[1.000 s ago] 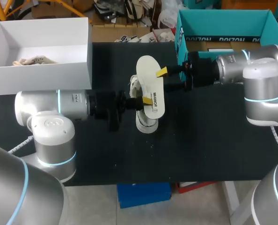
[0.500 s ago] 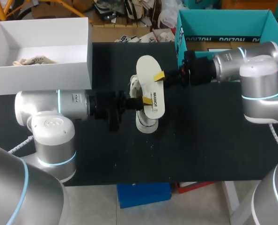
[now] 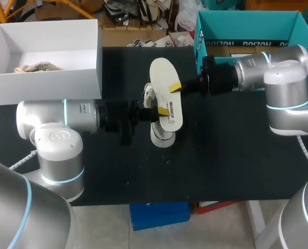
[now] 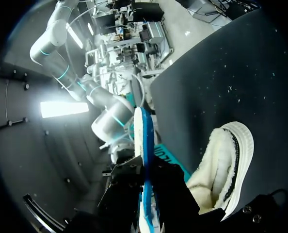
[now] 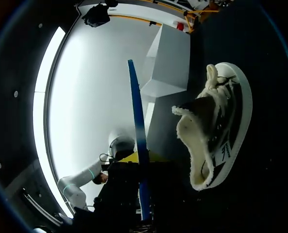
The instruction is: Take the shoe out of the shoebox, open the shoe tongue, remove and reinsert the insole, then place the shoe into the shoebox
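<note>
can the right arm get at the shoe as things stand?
Probably not yet. The right gripper is shut on the insole, as is the left gripper, and the insole is held flat over the shoe, covering most of it. It would have to let go first.

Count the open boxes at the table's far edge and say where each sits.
2. The white shoebox is at the far left corner, the teal box at the far right, behind the right arm. None looks hidden.

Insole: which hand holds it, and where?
The left hand pinches the insole by its long edge near the nearer end. The right hand sits at the opposite edge; it grips the insole too.
</note>
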Controlling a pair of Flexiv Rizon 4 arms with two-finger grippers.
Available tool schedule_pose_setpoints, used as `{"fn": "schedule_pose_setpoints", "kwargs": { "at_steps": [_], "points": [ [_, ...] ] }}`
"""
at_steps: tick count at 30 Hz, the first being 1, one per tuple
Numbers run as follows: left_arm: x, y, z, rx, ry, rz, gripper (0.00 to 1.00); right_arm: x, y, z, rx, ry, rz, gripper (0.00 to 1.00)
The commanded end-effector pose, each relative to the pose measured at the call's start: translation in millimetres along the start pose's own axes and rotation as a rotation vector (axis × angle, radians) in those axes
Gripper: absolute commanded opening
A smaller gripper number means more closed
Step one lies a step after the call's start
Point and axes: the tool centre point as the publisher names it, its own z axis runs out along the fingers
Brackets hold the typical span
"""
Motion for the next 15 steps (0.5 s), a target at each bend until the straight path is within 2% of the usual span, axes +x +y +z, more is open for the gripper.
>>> {"fn": "schedule_pose_setpoints", "kwargs": {
  "at_steps": [1, 9, 11, 15],
  "points": [
    [-4.7, 0.3, -1.7, -0.018, 0.115, 0.015, 1.0, -0.6, 1.6, 1.3, 0.001, 0.0, 0.001, 0.0],
    [-37.1, 4.2, -36.5, -0.028, 0.479, -0.045, 1.0, -0.6, 1.6, 1.3, 0.001, 0.0, 0.001, 0.0],
    [-43.3, 4.8, -44.7, -0.04, 0.609, -0.066, 1.0, -0.6, 1.6, 1.3, 0.001, 0.0, 0.001, 0.0],
    [-57.2, 4.5, -51.0, -0.058, 0.754, -0.057, 1.0, -0.6, 1.6, 1.3, 0.001, 0.0, 0.001, 0.0]
  ]
}}
